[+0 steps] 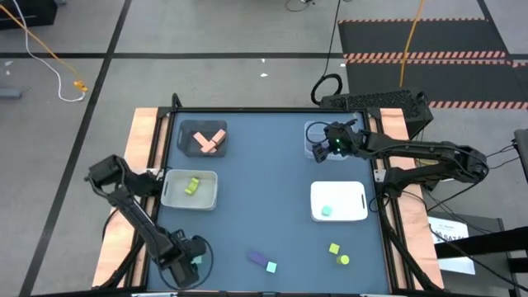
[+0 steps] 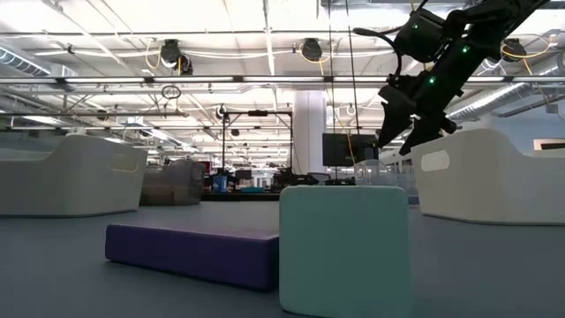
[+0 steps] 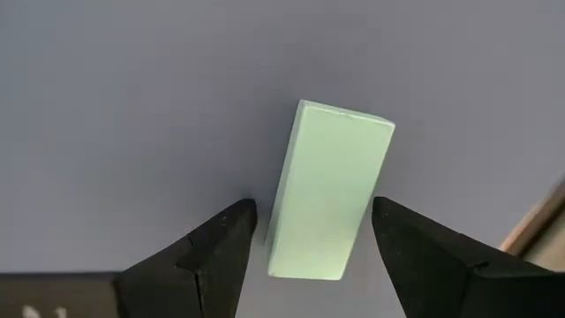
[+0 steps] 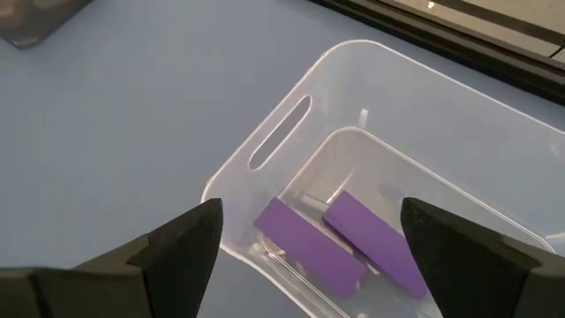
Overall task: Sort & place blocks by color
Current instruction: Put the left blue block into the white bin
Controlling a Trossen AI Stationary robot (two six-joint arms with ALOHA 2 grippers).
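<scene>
My left gripper (image 1: pixel 195 262) is low near the table's near left corner, open. In the left wrist view my left gripper (image 3: pixel 312 210) straddles a light teal bar (image 3: pixel 327 203) lying flat on the table, fingers beside its long sides without touching. My right gripper (image 1: pixel 327 146) hovers open over the clear bin (image 1: pixel 315 132) at the far right. In the right wrist view my right gripper (image 4: pixel 311 212) looks down on two purple bars (image 4: pixel 309 249) lying on the clear bin's (image 4: pixel 265 150) floor. A purple bar (image 1: pixel 257 259), a teal cube (image 1: pixel 271 266) and two yellow-green blocks (image 1: pixel 334 247) lie loose near the near edge.
A dark grey bin (image 1: pixel 185 130) at the far left holds salmon blocks. A white bin (image 1: pixel 173 196) on the left holds a yellow-green block, and a white bin (image 1: pixel 355 202) on the right holds a teal block. Bare table lies between the bins.
</scene>
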